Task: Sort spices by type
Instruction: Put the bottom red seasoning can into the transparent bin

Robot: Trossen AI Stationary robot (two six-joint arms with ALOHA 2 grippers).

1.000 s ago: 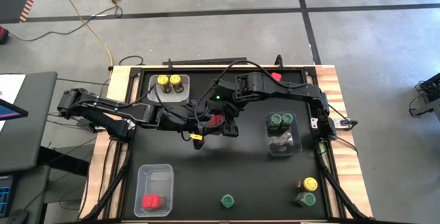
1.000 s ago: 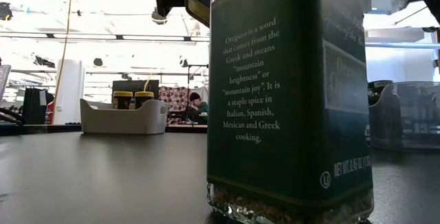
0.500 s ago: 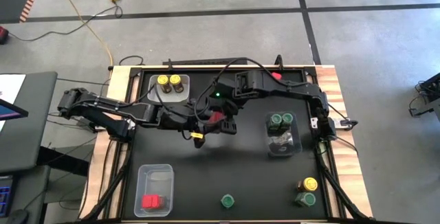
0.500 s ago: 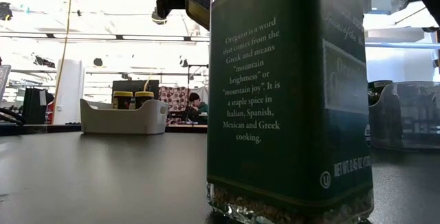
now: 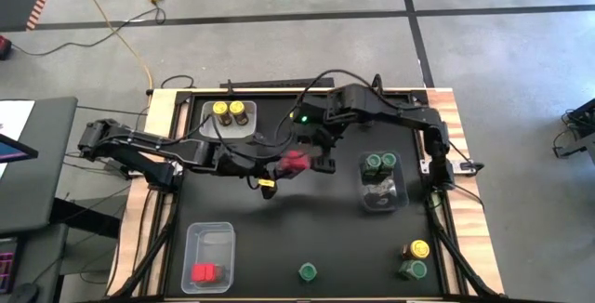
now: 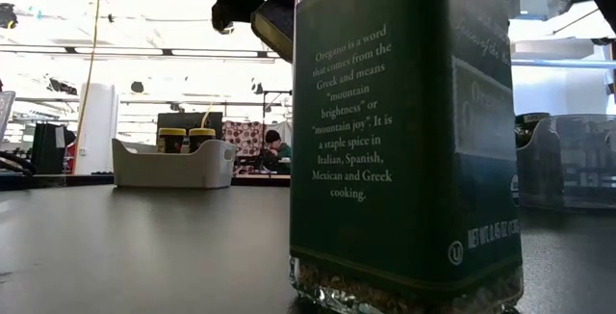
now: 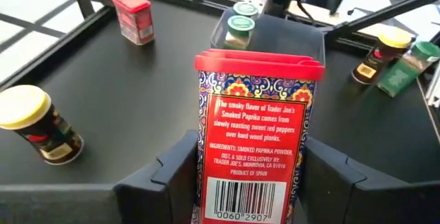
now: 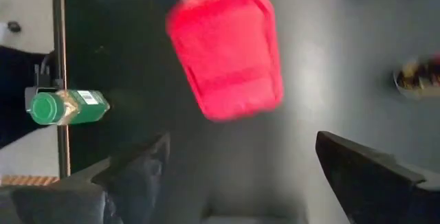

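Note:
A red blocky paprika tin (image 7: 258,131) with a red lid stands upright between the fingers of my left gripper (image 7: 251,172), which is shut on it. In the high view this tin (image 5: 296,161) is over the table's middle, with my left gripper (image 5: 282,163) just left of it. My right gripper (image 5: 323,147) hovers slightly to the far right of the tin. In its wrist view my right gripper (image 8: 240,183) is open, and the tin's red lid (image 8: 225,56) lies beyond its fingers, apart from them. My left gripper pinches the tin by its two narrow side walls (image 7: 206,162), low on the body, one finger (image 7: 172,176) on each side. The fingers come level from the table's left. The tin stays upright with its lid on top, held above the table.
A white bin (image 5: 231,115) at far left holds yellow-lidded jars. A clear bin (image 5: 381,180) at right holds green-lidded jars, and a clear bin (image 5: 209,258) at near left holds red tins. Loose: a green jar (image 5: 307,271), a yellow jar (image 5: 418,248), a green jar (image 5: 414,269), a red tin (image 5: 374,103).
My right gripper, which stood right over the red tin, has drawn back from it toward the table's far right. The tin has stayed upright in my left gripper, in nearly the same place.

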